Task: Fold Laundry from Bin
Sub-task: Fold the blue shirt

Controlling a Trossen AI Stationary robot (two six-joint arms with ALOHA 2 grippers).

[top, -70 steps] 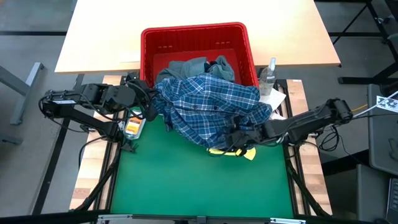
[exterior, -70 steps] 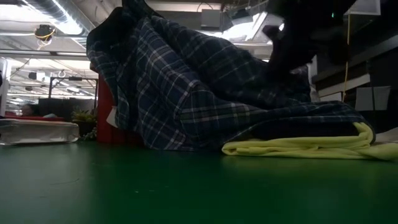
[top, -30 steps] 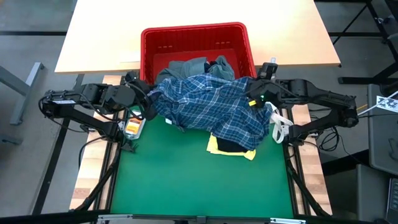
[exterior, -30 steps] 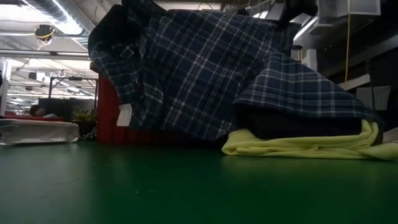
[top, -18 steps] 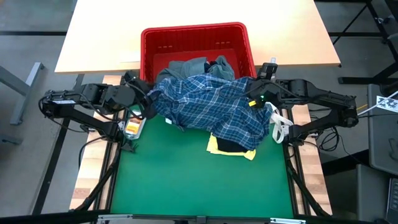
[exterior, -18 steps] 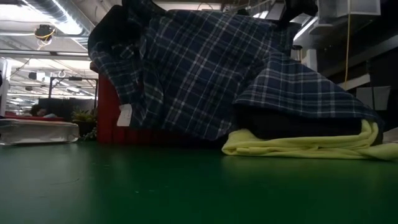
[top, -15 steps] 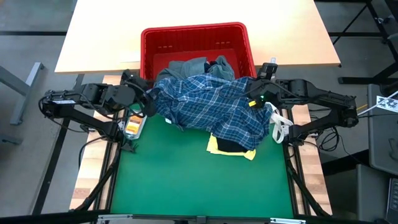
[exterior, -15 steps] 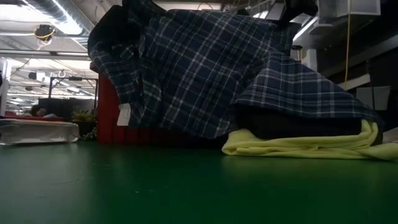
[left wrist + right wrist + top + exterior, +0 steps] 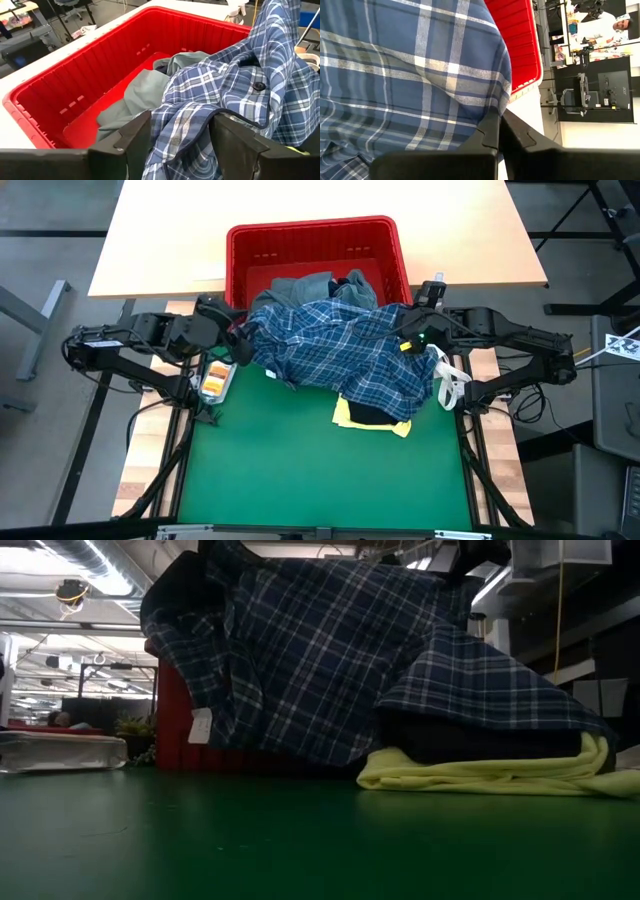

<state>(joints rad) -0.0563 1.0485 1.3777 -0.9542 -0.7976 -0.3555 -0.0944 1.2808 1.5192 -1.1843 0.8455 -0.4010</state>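
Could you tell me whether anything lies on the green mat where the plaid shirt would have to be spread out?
Yes. A small yellow garment with a dark navy garment on top lies at the far right part of the green mat, partly under the blue-white plaid shirt. The near part looks bare.

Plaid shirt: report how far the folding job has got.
Done: a yellow garment with a dark one on it lies on the green mat. In hand: only the right gripper grips the plaid shirt, unfolded. Left: grey garment in the bin.
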